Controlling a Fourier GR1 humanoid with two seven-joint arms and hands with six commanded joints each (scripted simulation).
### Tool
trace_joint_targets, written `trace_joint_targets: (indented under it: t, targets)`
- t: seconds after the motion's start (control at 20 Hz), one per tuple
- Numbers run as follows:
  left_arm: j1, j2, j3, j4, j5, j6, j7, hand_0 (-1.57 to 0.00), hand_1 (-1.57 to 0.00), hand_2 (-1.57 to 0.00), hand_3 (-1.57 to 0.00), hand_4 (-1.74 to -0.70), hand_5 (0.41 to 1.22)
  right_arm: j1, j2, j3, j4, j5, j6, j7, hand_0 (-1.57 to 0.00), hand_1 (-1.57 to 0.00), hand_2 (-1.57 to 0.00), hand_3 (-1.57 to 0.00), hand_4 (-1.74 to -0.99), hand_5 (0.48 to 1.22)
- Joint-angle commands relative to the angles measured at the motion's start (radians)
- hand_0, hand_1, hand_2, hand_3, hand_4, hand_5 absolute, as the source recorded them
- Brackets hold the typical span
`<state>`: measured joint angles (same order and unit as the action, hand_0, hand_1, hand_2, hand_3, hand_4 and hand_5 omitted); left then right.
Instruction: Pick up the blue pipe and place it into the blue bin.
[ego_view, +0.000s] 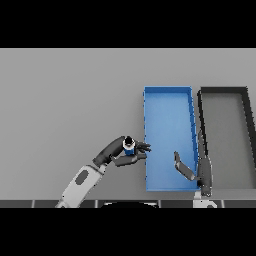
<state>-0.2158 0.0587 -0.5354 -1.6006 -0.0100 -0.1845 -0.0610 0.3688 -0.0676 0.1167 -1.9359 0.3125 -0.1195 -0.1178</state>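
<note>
A short blue pipe (129, 146) with a dark top end stands upright in my left hand (121, 154), whose fingers and thumb are curled round it. The hand and pipe sit just left of the blue bin (167, 100), close to its left wall. The bin is a long rectangular tray with nothing inside. My right hand (191, 171) is over the bin's lower right corner, its fingers straight and relaxed, holding nothing.
A dark grey bin (247, 120) of similar shape stands right beside the blue bin, on its right. My right hand (204, 167) lies along the gap between the two bins. Grey tabletop stretches to the left and back.
</note>
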Motion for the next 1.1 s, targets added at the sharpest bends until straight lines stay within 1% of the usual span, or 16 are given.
trace_joint_targets:
  t: [0.0,0.05,0.1,0.15,0.2,0.25,0.3,0.35,0.45,0.55,0.6,0.7,0.75,0.8,0.95,1.05]
  targets:
    - [-0.005,0.000,0.007,0.009,-0.003,-0.004,-0.001,-1.57,-1.57,-1.57,-1.57,-1.47,1.221,0.007,-0.002,-0.005,-0.024,-0.071,0.041,-0.040,0.00,0.00,-0.04,0.00,-1.195,0.648]
    - [0.010,0.001,0.000,0.000,-0.008,-0.013,-0.003,-1.57,-1.57,-1.57,-1.57,-1.47,1.221,0.009,-0.004,-0.002,-0.047,-0.152,0.097,-0.050,0.00,-0.01,-0.07,0.00,-1.198,0.641]
    - [0.010,-0.005,0.006,-0.007,-0.001,-0.018,-0.007,-1.57,-1.57,-1.57,-1.57,-1.47,1.221,0.005,-0.026,0.003,-0.087,-0.228,0.162,-0.022,0.00,-0.02,-0.09,0.00,-1.202,0.624]
    - [0.011,-0.013,0.005,-0.009,-0.004,-0.020,-0.001,-1.57,-1.57,-1.57,-1.57,-1.47,1.221,-0.015,-0.051,0.007,-0.107,-0.269,0.202,0.028,0.00,-0.03,-0.11,0.00,-1.209,0.609]
    - [0.009,-0.009,0.011,-0.014,-0.004,-0.028,0.008,-1.57,-1.57,-1.57,-1.57,-1.47,1.221,-0.040,-0.090,0.005,-0.141,-0.327,0.251,0.072,0.00,-0.03,-0.12,0.00,-1.215,0.607]
    - [0.007,-0.013,0.014,-0.007,-0.011,-0.030,0.005,-1.57,-1.57,-1.57,-1.57,-1.47,1.221,-0.083,-0.110,0.011,-0.159,-0.371,0.279,0.132,0.00,-0.02,-0.12,0.00,-1.224,0.600]
    - [0.020,-0.007,0.013,-0.020,-0.012,-0.039,0.004,-1.57,-1.57,-1.57,-1.57,-1.47,1.221,-0.117,-0.134,0.016,-0.171,-0.399,0.303,0.206,0.00,-0.02,-0.12,0.00,-1.228,0.588]
    - [0.016,-0.013,0.015,-0.017,-0.013,-0.042,0.014,-1.57,-1.57,-1.57,-1.57,-1.47,1.221,-0.145,-0.155,0.026,-0.176,-0.425,0.332,0.264,0.00,-0.01,-0.11,0.00,-1.237,0.577]
    - [0.018,-0.016,0.020,-0.026,-0.018,-0.047,0.015,-1.57,-1.57,-1.57,-1.57,-1.47,1.221,-0.233,-0.176,0.042,-0.173,-0.461,0.356,0.339,0.00,-0.01,-0.10,0.00,-1.255,0.560]
    - [0.013,-0.015,0.027,-0.022,-0.026,-0.057,0.028,-1.57,-1.57,-1.57,-1.57,-1.47,1.221,-0.323,-0.200,0.070,-0.174,-0.456,0.375,0.401,0.00,-0.01,-0.09,0.00,-1.270,0.558]
    - [0.003,-0.026,0.030,-0.017,-0.029,-0.056,0.039,-1.57,-1.57,-1.57,-1.57,-1.47,1.221,-0.361,-0.211,0.087,-0.174,-0.457,0.389,0.421,0.00,0.00,-0.08,0.00,-1.281,0.558]
    - [0.004,-0.025,0.033,-0.015,-0.040,-0.064,0.032,-1.57,-1.57,-1.57,-1.57,-1.47,1.221,-0.436,-0.211,0.129,-0.174,-0.454,0.401,0.469,0.00,0.00,-0.05,0.00,-1.296,0.556]
    - [0.003,-0.028,0.041,-0.008,-0.042,-0.064,0.023,-1.57,-1.57,-1.57,-1.57,-1.47,1.221,-0.462,-0.206,0.152,-0.172,-0.446,0.410,0.461,0.00,0.00,-0.04,0.00,-1.298,0.559]
    - [-0.006,-0.038,0.046,-0.010,-0.040,-0.065,0.031,-1.57,-1.57,-1.57,-1.57,-1.47,1.221,-0.496,-0.200,0.168,-0.169,-0.460,0.417,0.483,0.00,0.00,-0.04,0.00,-1.302,0.559]
    - [-0.001,-0.045,0.052,0.008,-0.046,-0.087,0.003,-1.57,-1.57,-1.57,-1.57,-1.47,1.221,-0.578,-0.174,0.209,-0.158,-0.495,0.432,0.538,0.00,0.00,-0.04,0.00,-1.282,0.555]
    - [0.002,-0.044,0.071,0.008,-0.037,-0.099,0.003,-1.57,-1.57,-1.57,-1.57,-1.46,1.221,-0.631,-0.178,0.225,-0.152,-0.496,0.452,0.530,0.00,0.00,-0.05,0.00,-1.253,0.554]
